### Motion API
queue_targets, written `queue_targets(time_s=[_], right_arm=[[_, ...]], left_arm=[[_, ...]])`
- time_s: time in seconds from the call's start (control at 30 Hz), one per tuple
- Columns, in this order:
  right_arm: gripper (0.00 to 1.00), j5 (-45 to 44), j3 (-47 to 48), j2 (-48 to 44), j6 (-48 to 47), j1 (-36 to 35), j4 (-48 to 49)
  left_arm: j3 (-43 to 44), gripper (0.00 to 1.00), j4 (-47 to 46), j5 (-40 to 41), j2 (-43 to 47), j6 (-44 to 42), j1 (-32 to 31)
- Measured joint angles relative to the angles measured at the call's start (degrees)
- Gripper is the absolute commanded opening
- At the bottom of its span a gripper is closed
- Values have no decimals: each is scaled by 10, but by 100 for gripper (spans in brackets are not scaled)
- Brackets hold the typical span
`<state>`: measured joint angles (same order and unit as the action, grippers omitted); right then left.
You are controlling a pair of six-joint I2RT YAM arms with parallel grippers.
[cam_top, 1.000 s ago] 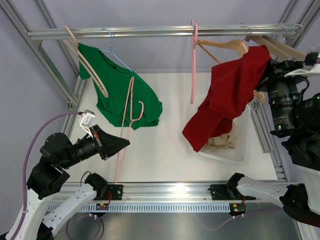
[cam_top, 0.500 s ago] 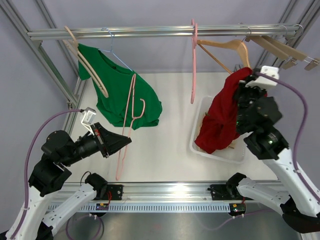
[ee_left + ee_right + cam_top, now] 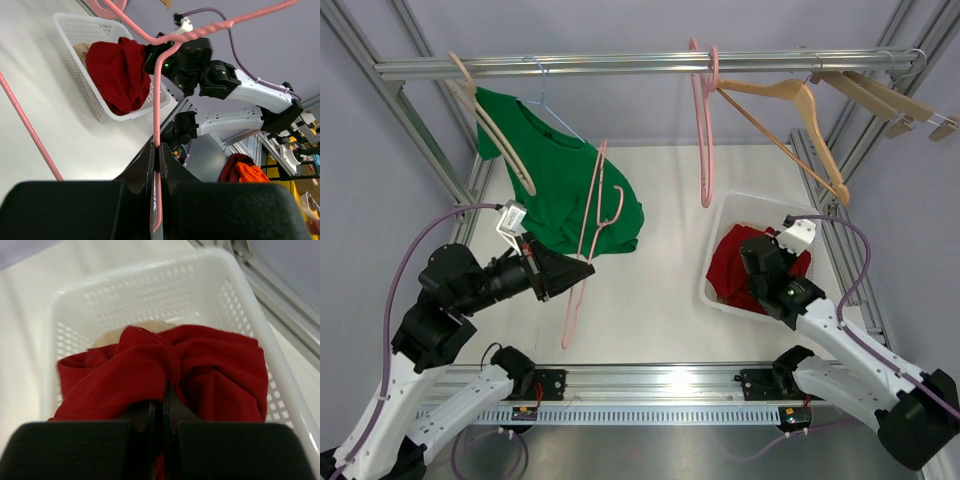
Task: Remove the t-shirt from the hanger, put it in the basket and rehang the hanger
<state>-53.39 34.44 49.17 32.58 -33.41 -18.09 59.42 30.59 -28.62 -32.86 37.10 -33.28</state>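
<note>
Quick status from my end: my right jaws are clenched on a fold of the red t-shirt (image 3: pixel 200 370); the shirt is bunched up inside the white perforated basket (image 3: pixel 720 215), which sits on the counter (image 3: pixel 660 290) towards the right side; a bit of beige cloth (image 3: pixel 150 326) peeks out from under it at the far end of the basket; from overhead my right arm (image 3: pixel 840 330) reaches in from the near edge and the wrist sits right over the red heap.

My left jaws are pinched tight on the thin bar of a pink hanger (image 3: pixel 157 100); it's held up off the counter, tilted, with its hook end up near the hem of the green t-shirt (image 3: pixel 560 170); from above the two overlap, but I can't tell whether they actually touch.

The green t-shirt hangs off the metal rail (image 3: pixel 620 65) at the back left, draped lopsided, with a light wooden hanger (image 3: pixel 490 125) and a blue wire hanger (image 3: pixel 545 90) up at its collar; further along the rail there's another pink hanger (image 3: pixel 703 120) and then a bare wooden hanger (image 3: pixel 790 100) tilted out above the basket; a couple more wooden ones (image 3: pixel 880 95) sit at the far right end.
</note>
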Motion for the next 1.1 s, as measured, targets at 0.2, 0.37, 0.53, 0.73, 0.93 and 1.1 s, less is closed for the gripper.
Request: queue_targets(time_s=[0.2, 0.37, 0.53, 0.73, 0.93, 1.1], right_arm=[[3, -30, -21, 76, 189, 19, -43], [40, -35, -47, 2, 230, 28, -59], [65, -10, -15, -164, 121, 29, -73], [69, 49, 68, -260, 33, 31, -87], [62, 100, 95, -245, -12, 31, -113], [11, 95, 102, -210, -12, 31, -156]], left_arm=[[-3, 0, -38, -2, -31, 11, 0], [-11, 0, -76, 1, -58, 26, 0], [-35, 0, -138, 4, -78, 56, 0], [-60, 0, -212, 12, -104, 99, 0], [-65, 0, -256, 19, -130, 125, 0], [-65, 0, -269, 19, -141, 130, 0]])
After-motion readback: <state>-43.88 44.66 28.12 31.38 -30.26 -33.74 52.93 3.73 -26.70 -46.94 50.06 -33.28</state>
